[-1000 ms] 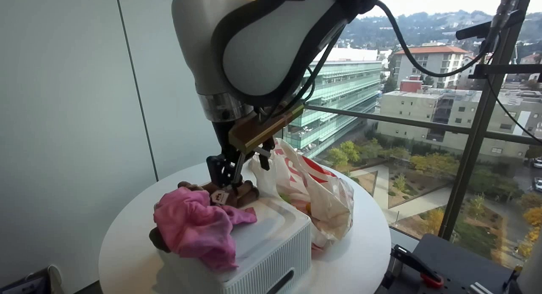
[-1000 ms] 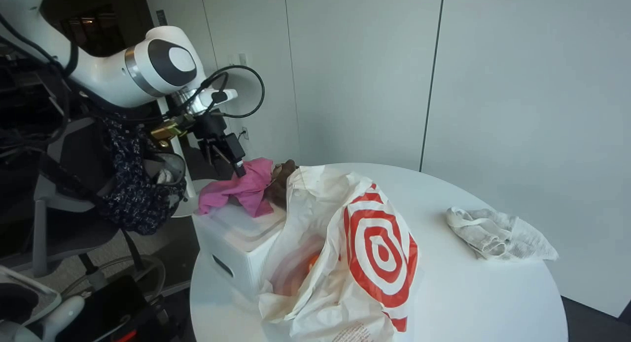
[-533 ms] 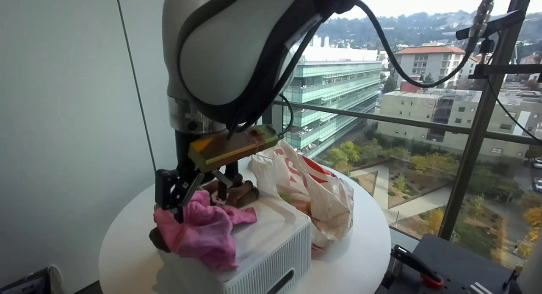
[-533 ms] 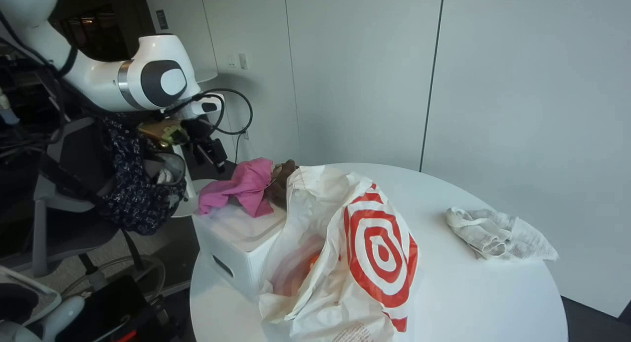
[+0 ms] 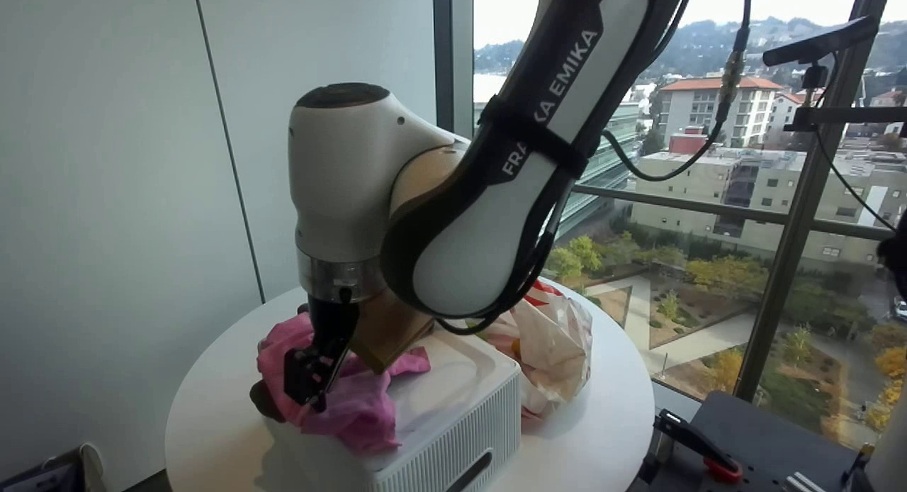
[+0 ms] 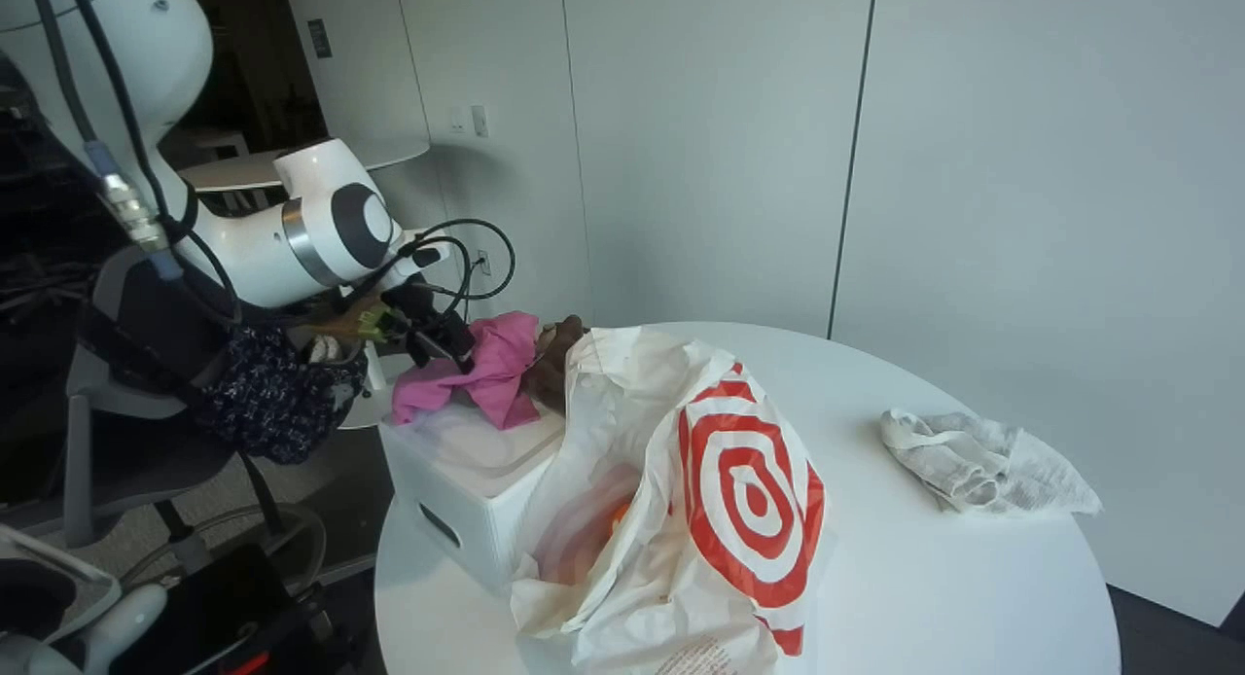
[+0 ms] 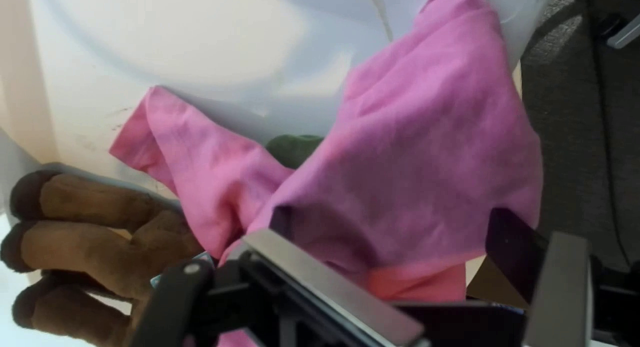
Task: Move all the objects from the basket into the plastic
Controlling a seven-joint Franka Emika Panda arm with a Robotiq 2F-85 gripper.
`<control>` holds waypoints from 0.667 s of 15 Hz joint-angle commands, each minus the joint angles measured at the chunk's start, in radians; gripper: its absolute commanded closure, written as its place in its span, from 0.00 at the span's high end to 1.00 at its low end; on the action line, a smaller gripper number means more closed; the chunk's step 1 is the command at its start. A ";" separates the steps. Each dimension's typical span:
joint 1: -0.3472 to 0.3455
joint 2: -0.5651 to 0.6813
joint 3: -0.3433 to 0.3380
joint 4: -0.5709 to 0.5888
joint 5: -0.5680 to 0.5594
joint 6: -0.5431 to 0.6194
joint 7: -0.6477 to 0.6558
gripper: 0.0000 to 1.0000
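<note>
In the wrist view, the pincer [image 7: 392,229] is spread wide over one pink cloth [image 7: 415,152], with one brown plush [image 7: 90,242] beside it, one green piece [image 7: 292,149] ahead and one white basket [image 7: 190,42] beneath. In an exterior view, "EMIKA" is read on the arm [image 5: 482,230] above the pincer. In an exterior view, one plastic bag [image 6: 671,558], printed with one red bullseye [image 6: 756,500], is seen apart from the pincer, one orange thing [image 6: 619,515] inside.
</note>
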 commanded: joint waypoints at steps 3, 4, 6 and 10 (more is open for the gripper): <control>0.022 0.061 -0.041 0.003 -0.192 0.041 0.126 0.75; 0.018 0.067 -0.035 0.001 -0.192 0.035 0.121 0.74; 0.010 0.062 -0.024 -0.001 -0.171 0.021 0.116 0.58; -0.013 0.034 0.010 -0.011 -0.055 -0.019 0.052 0.30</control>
